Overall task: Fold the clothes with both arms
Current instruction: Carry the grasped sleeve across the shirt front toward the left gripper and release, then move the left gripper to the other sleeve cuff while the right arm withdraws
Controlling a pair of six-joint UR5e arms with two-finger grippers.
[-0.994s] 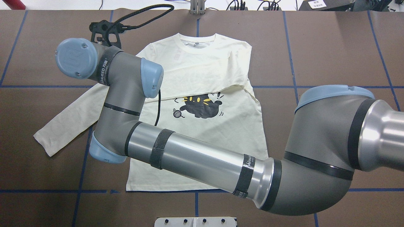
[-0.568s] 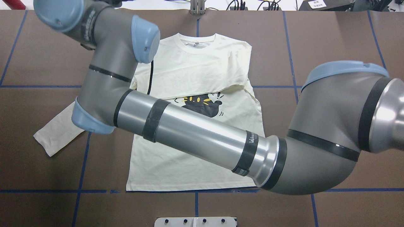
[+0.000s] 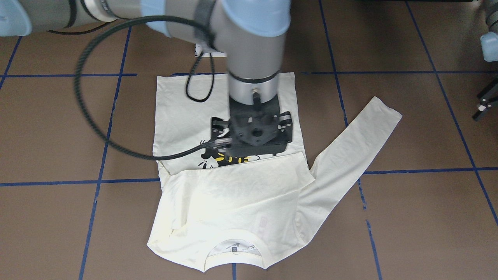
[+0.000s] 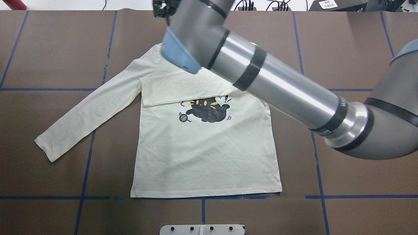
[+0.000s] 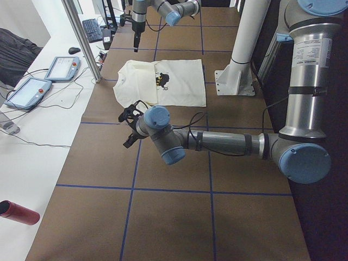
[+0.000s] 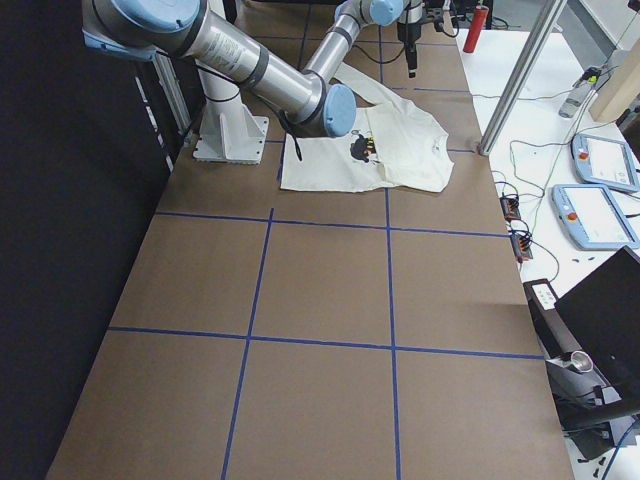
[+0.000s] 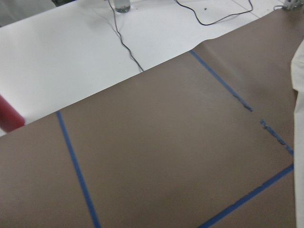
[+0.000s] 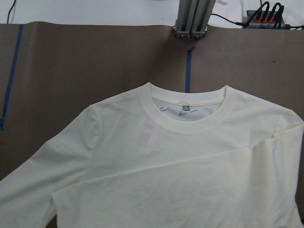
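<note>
The clothes are one cream long-sleeved shirt (image 4: 209,156) lying flat, print up, collar toward the far edge. A black cat print (image 4: 209,111) shows below a sleeve folded across the chest. The other sleeve (image 4: 88,111) stretches out to the left. My right arm reaches across the shirt's upper part, and its gripper (image 3: 253,134) hangs high over the chest, clear of the cloth; I cannot tell whether it is open or shut. The right wrist view shows the collar (image 8: 187,116) and no fingers. My left gripper (image 5: 130,122) hovers over bare table well left of the shirt (image 5: 174,81); it is open.
The white pedestal base (image 5: 236,81) stands in front of the shirt's hem. An aluminium post (image 5: 81,38), two teach pendants (image 5: 27,92) and a red cylinder (image 5: 19,212) lie on the white bench beyond the brown table. A metal plate (image 4: 202,229) sits at the near edge.
My right arm has swung from over the shirt's left shoulder up and to the right, its wrist now at the far edge above the collar. The shirt has not moved.
</note>
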